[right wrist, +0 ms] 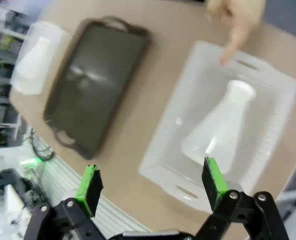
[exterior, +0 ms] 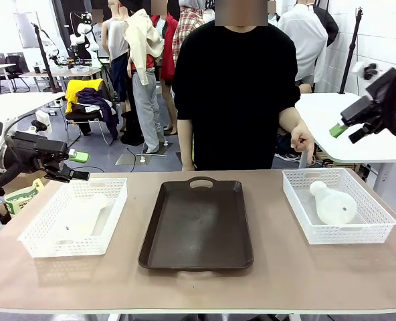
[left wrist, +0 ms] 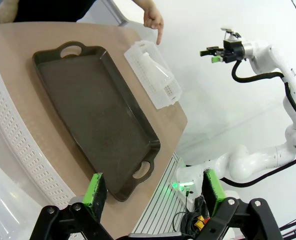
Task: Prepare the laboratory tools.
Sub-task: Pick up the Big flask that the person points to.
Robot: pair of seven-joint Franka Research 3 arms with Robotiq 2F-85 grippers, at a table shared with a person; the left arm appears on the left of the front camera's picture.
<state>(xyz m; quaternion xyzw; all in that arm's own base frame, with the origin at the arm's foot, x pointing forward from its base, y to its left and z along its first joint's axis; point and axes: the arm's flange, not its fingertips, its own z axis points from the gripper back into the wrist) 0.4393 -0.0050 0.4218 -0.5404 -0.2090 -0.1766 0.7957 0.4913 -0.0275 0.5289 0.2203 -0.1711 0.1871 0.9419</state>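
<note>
Two frosted flasks lie on their sides in white mesh baskets flanking the dark brown tray (exterior: 196, 224): the left flask (exterior: 83, 215) in the left basket (exterior: 64, 247), the right flask (exterior: 333, 202) in the right basket (exterior: 348, 235). Left of the tray, the left gripper (exterior: 77, 166) hangs over the left basket's far corner, fingers spread and empty. The right gripper (exterior: 346, 132), also spread and empty, hangs high to the tray's right. A person's hand (exterior: 302, 140) points down at the right basket's far rim.

left flask (exterior: 84, 215): frosted-white, on its side in left basket (exterior: 71, 249) | right flask (exterior: 333, 203): same, in right basket (exterior: 348, 234)
</note>
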